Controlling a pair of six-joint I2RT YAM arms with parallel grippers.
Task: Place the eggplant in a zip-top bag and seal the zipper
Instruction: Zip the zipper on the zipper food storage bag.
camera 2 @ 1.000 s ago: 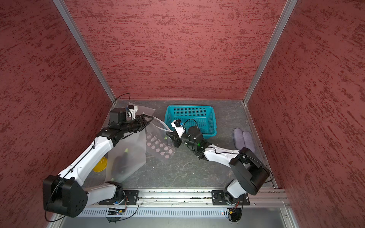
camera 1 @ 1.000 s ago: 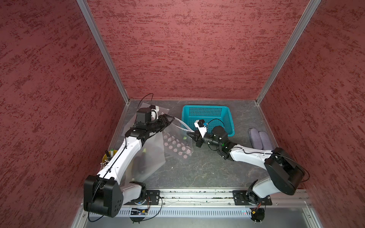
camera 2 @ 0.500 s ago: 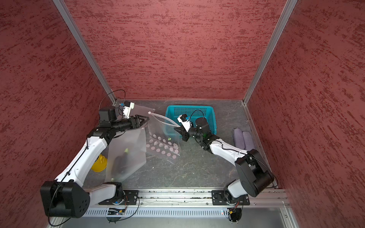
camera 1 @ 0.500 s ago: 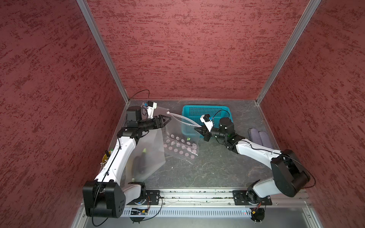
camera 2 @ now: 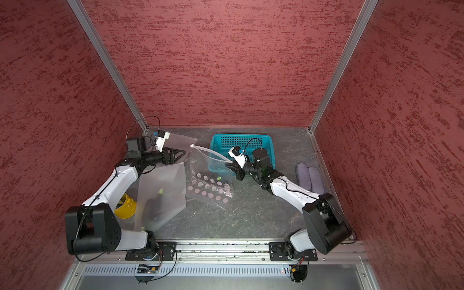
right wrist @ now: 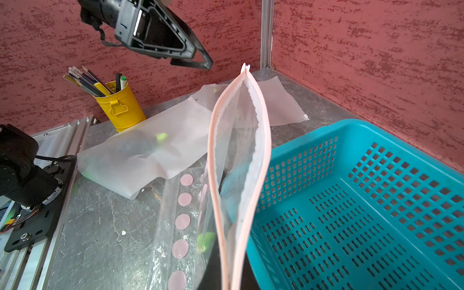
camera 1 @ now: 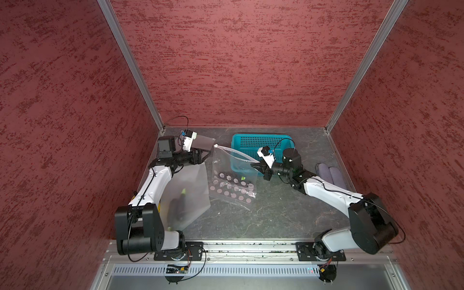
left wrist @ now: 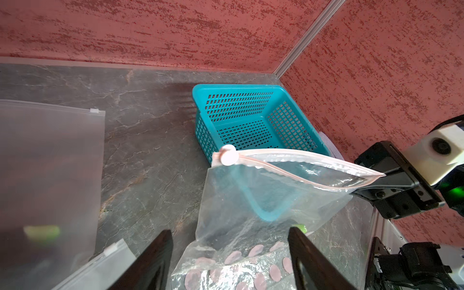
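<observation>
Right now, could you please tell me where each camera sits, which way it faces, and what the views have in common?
Both top views: high above the arms' bases, looking down on the table; both arms, left gripper, right gripper show.
Left wrist: on the left arm, facing the zip-top bag and basket; its own open fingers show.
Right wrist: on the right arm, facing along the bag's zipper toward the pen cup; own gripper barely visible.
Shared: both wrist views show bag and basket, and the opposite gripper.

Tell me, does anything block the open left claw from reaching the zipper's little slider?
Nothing visible does. The left gripper points at the slider across open air; the teal basket stands behind the zip-top bag.
</observation>
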